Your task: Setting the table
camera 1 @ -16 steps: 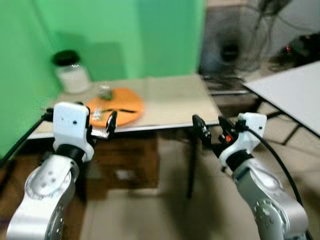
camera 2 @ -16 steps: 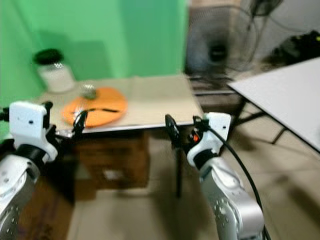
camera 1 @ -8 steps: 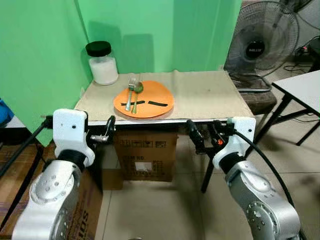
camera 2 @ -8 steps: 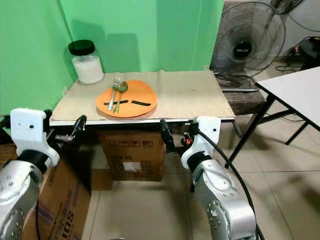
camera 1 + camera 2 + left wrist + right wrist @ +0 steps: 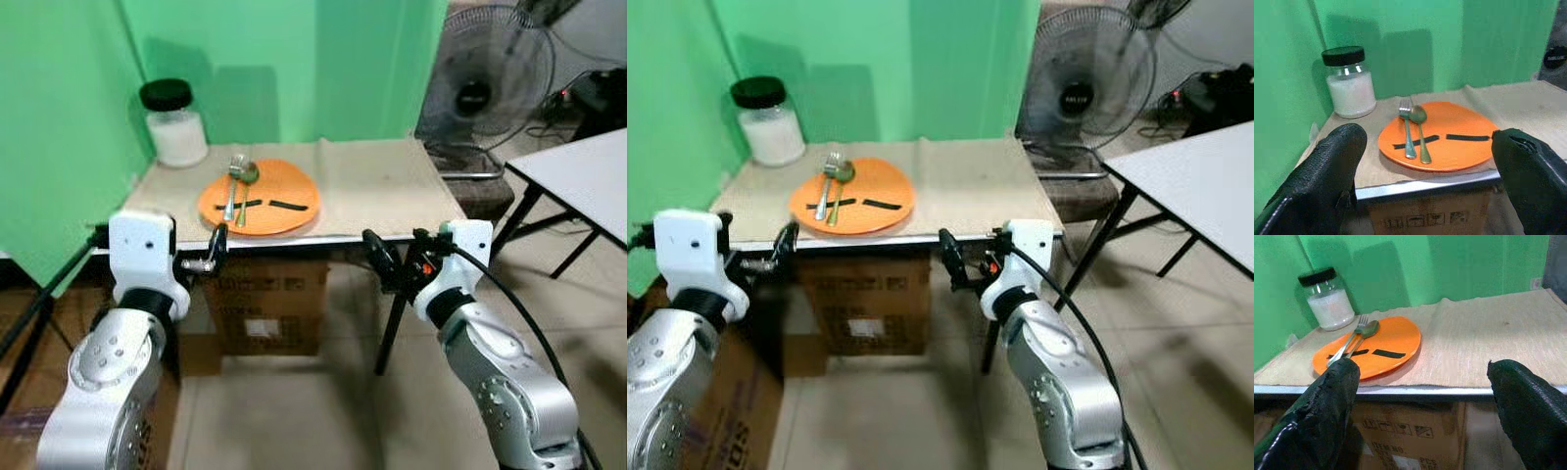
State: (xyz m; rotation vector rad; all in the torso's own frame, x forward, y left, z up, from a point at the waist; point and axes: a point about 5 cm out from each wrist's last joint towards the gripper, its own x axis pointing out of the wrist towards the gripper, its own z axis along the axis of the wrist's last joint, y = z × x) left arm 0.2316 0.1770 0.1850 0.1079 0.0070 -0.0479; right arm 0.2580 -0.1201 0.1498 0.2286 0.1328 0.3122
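An orange plate (image 5: 290, 188) lies on the left half of a small table covered with a beige cloth (image 5: 377, 181). A fork (image 5: 230, 188) and a spoon (image 5: 245, 192) rest side by side on the plate's left part, with two black strips (image 5: 285, 205) marked across the plate. My left gripper (image 5: 209, 254) is open, held in front of the table's front edge, below and left of the plate. Level with it, my right gripper (image 5: 397, 262) hangs open near the table's front right corner. Both hold nothing. In the wrist views the fingers (image 5: 1339, 147) (image 5: 1337, 382) stand wide apart, framing the plate.
A glass jar (image 5: 174, 122) with white contents and a black lid stands at the table's back left corner by the green wall. A cardboard box (image 5: 265, 308) sits under the table. A floor fan (image 5: 480, 93) stands behind on the right, beside a white table (image 5: 578, 166).
The camera has moved: the blurred, tilted picture has steadied and the table now sits further right. Both grippers keep the same open pose before the table edge.
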